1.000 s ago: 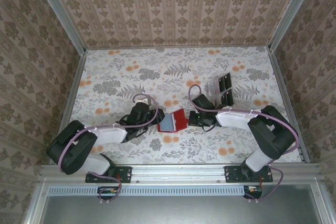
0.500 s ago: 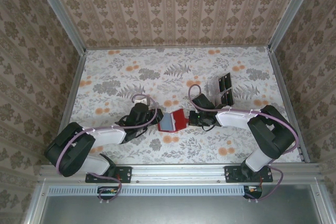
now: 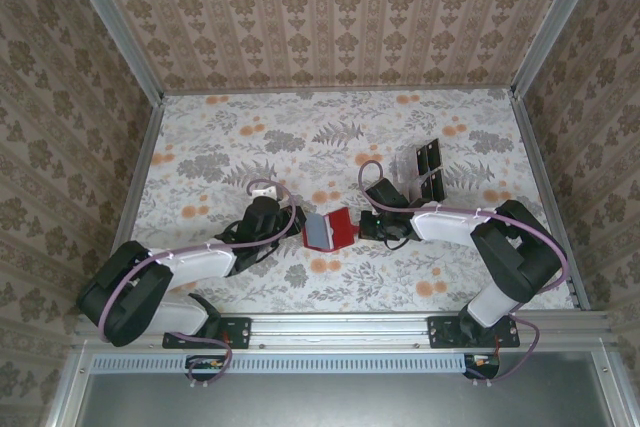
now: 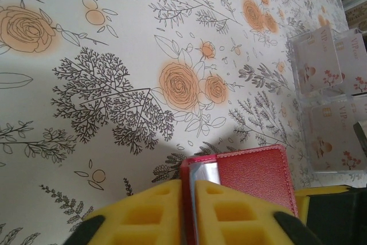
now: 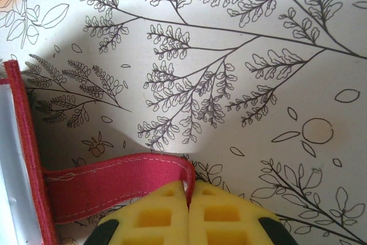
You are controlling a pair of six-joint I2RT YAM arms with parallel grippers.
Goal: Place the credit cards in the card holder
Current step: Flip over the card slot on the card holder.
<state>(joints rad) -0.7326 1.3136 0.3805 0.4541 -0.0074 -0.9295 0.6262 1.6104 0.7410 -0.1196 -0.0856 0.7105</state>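
Left hand tighter on card holder

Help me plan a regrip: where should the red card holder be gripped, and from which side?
Probably its thin side flap, pinched across its thickness from the right, as the right gripper does. The card holder is open, so its faces look too wide; only edges suit a pinch.

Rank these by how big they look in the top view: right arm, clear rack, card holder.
Largest: right arm.
Then: clear rack and card holder. They look about alike, so they are left unranked.
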